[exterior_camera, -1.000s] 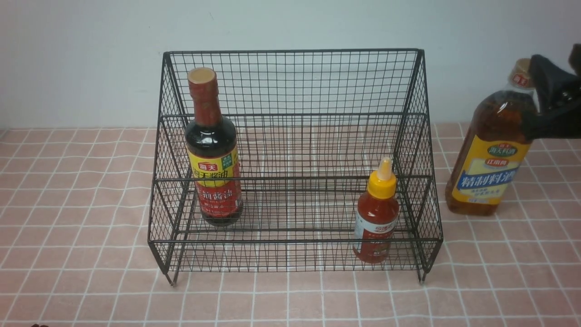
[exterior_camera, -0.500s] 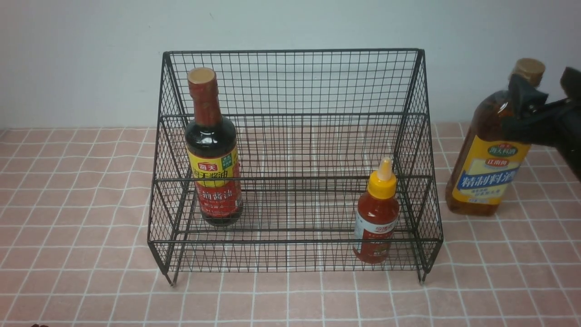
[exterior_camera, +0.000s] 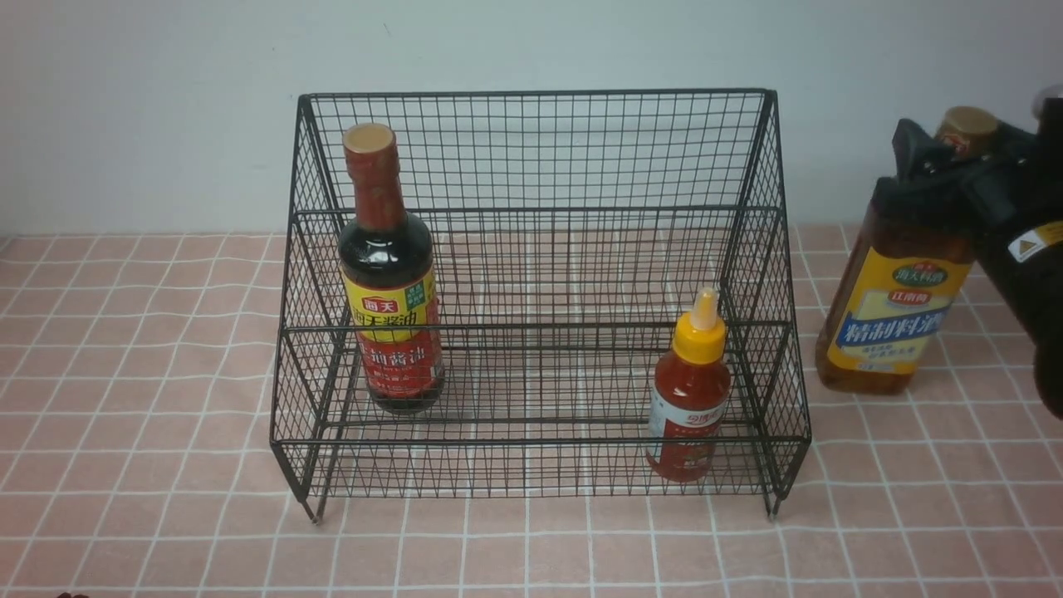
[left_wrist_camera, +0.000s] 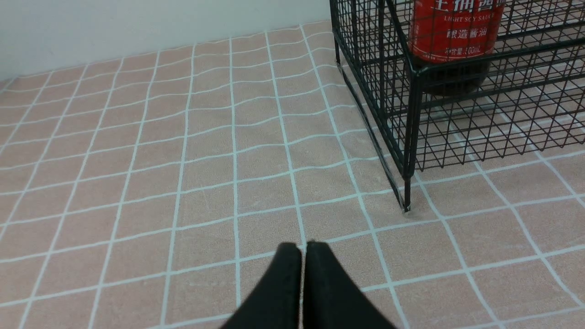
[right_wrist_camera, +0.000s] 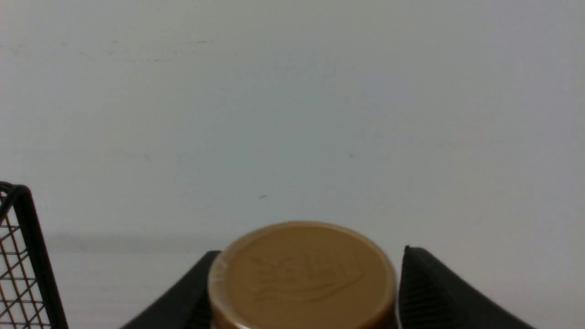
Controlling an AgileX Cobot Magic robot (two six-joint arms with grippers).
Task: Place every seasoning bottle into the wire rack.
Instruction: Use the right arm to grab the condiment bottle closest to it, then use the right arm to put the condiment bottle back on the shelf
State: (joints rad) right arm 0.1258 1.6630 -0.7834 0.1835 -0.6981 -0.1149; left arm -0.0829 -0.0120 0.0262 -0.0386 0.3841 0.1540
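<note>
The black wire rack (exterior_camera: 540,149) stands mid-table. The dark soy bottle (exterior_camera: 390,316) stands upright at its left and the small red sauce bottle (exterior_camera: 689,399) at its front right. The tall amber bottle (exterior_camera: 893,316) stands on the table right of the rack. My right gripper (exterior_camera: 955,154) is open, with one finger on each side of the amber bottle's neck. In the right wrist view its tan cap (right_wrist_camera: 301,274) sits between the fingers (right_wrist_camera: 429,283). My left gripper (left_wrist_camera: 304,246) is shut and empty, low over the cloth left of the rack (left_wrist_camera: 411,114); the soy bottle (left_wrist_camera: 450,32) shows there.
A pink checked cloth (exterior_camera: 166,374) covers the table. A pale wall (exterior_camera: 166,100) runs close behind the rack and the amber bottle. The rack's corner (right_wrist_camera: 27,256) shows beside the right gripper.
My right gripper has moved left from beside the amber bottle's neck until its fingers straddle it. The bottles and the rack have not moved.
</note>
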